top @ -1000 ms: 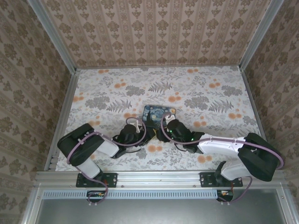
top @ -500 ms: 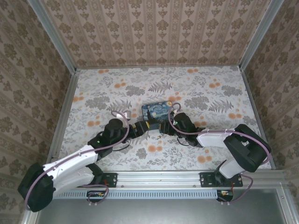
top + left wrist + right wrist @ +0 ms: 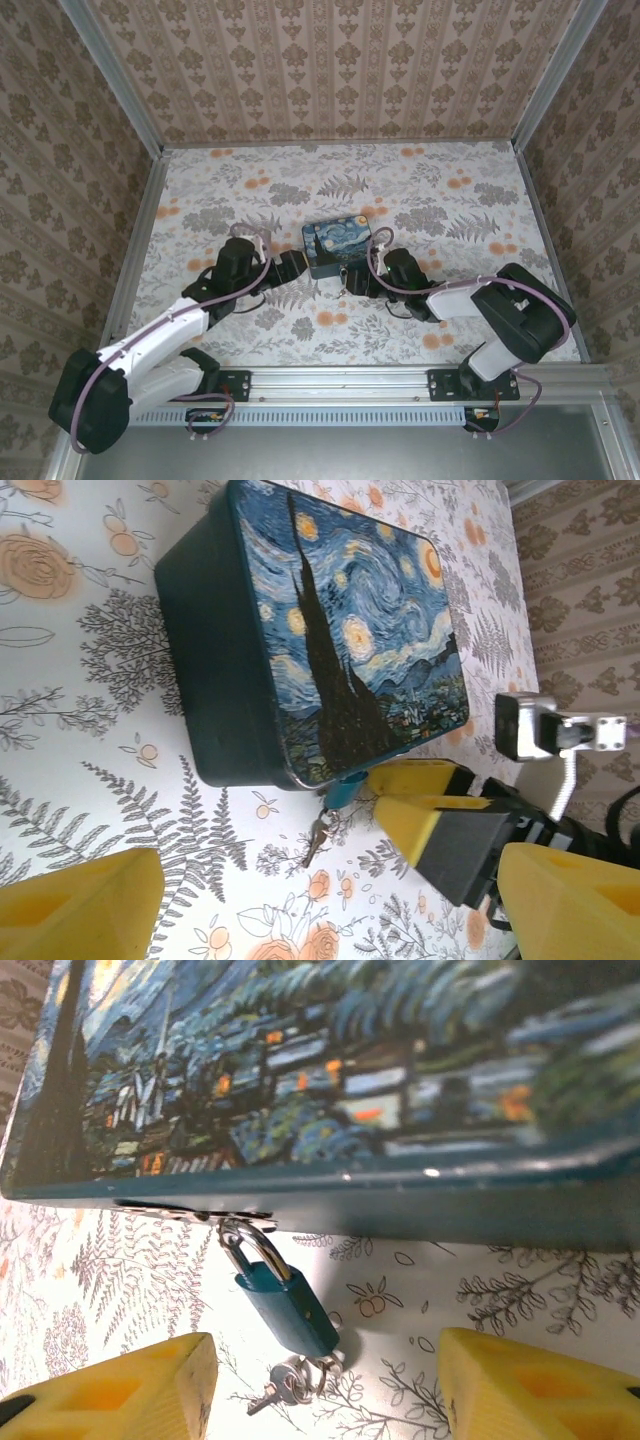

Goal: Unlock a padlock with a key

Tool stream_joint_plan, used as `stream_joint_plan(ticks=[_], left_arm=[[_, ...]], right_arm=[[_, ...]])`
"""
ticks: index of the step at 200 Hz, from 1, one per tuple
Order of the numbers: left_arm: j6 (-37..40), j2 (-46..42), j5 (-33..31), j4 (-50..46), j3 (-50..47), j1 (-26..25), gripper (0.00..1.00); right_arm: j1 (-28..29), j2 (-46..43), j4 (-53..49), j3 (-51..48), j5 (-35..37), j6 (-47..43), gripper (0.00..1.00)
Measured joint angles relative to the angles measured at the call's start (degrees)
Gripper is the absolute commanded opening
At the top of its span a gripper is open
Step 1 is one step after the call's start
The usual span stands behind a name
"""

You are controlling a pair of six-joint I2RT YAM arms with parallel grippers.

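The small teal padlock [image 3: 285,1305] hangs by its silver shackle from the hasp on the front edge of the starry-night box [image 3: 330,1070]. The tiny key [image 3: 272,1390] lies on the table at the padlock's bottom end, on a small ring. My right gripper [image 3: 325,1400] is open, its yellow fingers on either side of padlock and key, touching neither. In the left wrist view the padlock [image 3: 350,788] and key [image 3: 318,838] lie ahead of my open left gripper [image 3: 320,920]. From above, the left gripper [image 3: 293,267] is left of the padlock [image 3: 345,274] and the right gripper [image 3: 358,281] just right of it.
The box [image 3: 338,247] sits mid-table on the floral cloth [image 3: 440,200]. Patterned walls close in the back and both sides. A metal rail [image 3: 350,380] runs along the near edge. The right gripper's fingers [image 3: 425,815] lie close to the padlock in the left wrist view.
Both grippers have opened wider. The left arm stretched out and rose, its gripper shifting slightly left of the padlock. The right gripper came down a little.
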Motion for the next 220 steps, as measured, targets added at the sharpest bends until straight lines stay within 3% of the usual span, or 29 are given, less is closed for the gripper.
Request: stream_joint_plan(ticks=[99,137,185,220], left_arm=[[0.0,2.8,2.1,1.3,0.0,0.0,0.88],[0.0,3.5,2.3,1.5,0.0,0.0,0.88],[0.0,4.7,2.4,2.6,0.0,0.0,0.88],[0.0,4.9,2.4,2.7,0.0,0.0,0.88]], right_arm=[[-0.5,10.4,13.3,3.3,-6.3,-2.2,0.58],[-0.7,11.4,15.2,2.8,-6.6,-2.5,0.47],[-0.7,11.5,18.1,0.7,-6.7,-2.4,0.42],[-0.7,11.5,18.6,0.0,-6.7,-2.1,0.31]])
